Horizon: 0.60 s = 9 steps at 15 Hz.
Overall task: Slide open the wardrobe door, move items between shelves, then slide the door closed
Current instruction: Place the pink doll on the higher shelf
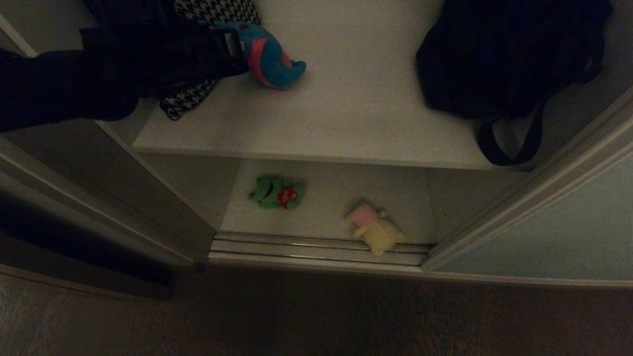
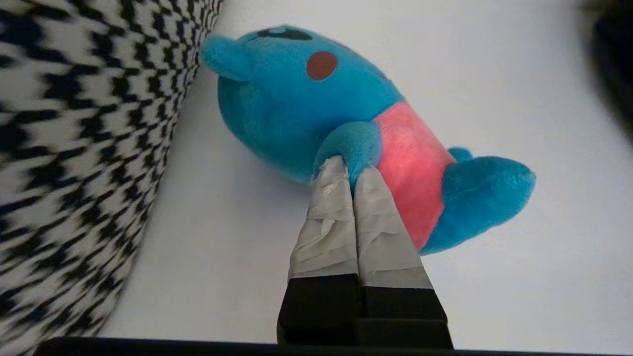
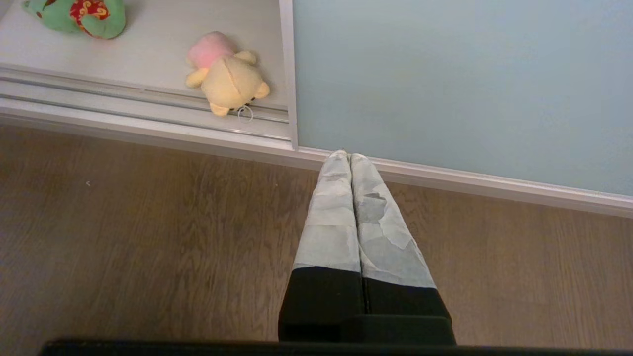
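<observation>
My left gripper (image 2: 352,170) is shut on a small limb of the blue toy with the pink belly (image 2: 346,113). In the head view that gripper (image 1: 240,44) holds the blue toy (image 1: 269,57) over the upper shelf (image 1: 356,113), near its back left. I cannot tell whether the toy touches the board. The green toy (image 1: 274,193) and the cream-yellow toy (image 1: 376,230) lie on the lower shelf (image 1: 326,198), the yellow one partly on the track. The sliding door (image 1: 568,232) stands pushed to the right. My right gripper (image 3: 348,155) hangs shut and empty over the floor, by the door's (image 3: 445,79) bottom frame.
A black strapped bag (image 1: 499,59) fills the upper shelf's right side. A houndstooth cloth (image 1: 193,96) hangs right beside the blue toy. The ribbed floor track (image 1: 316,249) runs along the front, with wooden floor (image 1: 316,316) before it. Another panel (image 1: 99,198) bounds the opening's left.
</observation>
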Tool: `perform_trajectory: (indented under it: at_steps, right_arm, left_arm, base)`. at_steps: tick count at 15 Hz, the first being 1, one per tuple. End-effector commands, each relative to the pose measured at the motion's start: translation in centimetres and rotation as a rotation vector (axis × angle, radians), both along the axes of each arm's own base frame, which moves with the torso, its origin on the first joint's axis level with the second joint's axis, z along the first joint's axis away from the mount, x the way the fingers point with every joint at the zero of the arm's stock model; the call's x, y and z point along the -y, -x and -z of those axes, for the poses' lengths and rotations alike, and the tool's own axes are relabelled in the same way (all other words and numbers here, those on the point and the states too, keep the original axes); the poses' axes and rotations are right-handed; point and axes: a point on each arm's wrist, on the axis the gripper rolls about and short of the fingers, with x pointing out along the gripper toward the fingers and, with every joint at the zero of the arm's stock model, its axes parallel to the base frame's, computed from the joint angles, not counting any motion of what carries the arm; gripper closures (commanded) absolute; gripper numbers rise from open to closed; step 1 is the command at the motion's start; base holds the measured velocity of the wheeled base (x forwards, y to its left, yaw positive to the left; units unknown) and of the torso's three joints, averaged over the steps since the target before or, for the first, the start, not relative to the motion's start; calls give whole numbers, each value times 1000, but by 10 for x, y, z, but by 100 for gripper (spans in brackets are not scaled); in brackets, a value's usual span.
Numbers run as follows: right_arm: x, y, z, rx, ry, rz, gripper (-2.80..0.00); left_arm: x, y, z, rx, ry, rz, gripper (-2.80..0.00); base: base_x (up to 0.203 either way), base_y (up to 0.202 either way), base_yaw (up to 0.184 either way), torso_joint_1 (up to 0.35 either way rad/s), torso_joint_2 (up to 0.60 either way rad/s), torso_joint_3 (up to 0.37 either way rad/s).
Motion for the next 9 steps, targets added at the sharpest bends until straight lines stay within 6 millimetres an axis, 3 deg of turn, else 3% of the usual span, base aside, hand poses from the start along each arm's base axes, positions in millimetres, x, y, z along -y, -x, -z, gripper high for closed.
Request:
perform_trajectory:
  at_steps: [1,2,6,9]
  right_arm:
    - [0,0,0,0,0,-1,0]
    - [0,0,0,0,0,-1,0]
    - [0,0,0,1,0,-1,0]
    - [0,0,0,0,0,0,0]
  left_arm:
    - [4,-24,22,-42,-12,-19,0]
    - [3,-29,28,-55,-19,-27,-280]
    - [-1,-31,29,-58,-20,-36,-280]
    - [-8,-12,9,-19,-20,-45,-280]
  base:
    - [0,0,0,0,0,0]
    - [0,0,0,0,0,0]
    - [0,0,0,0,0,0]
    - [0,0,0,0,0,0]
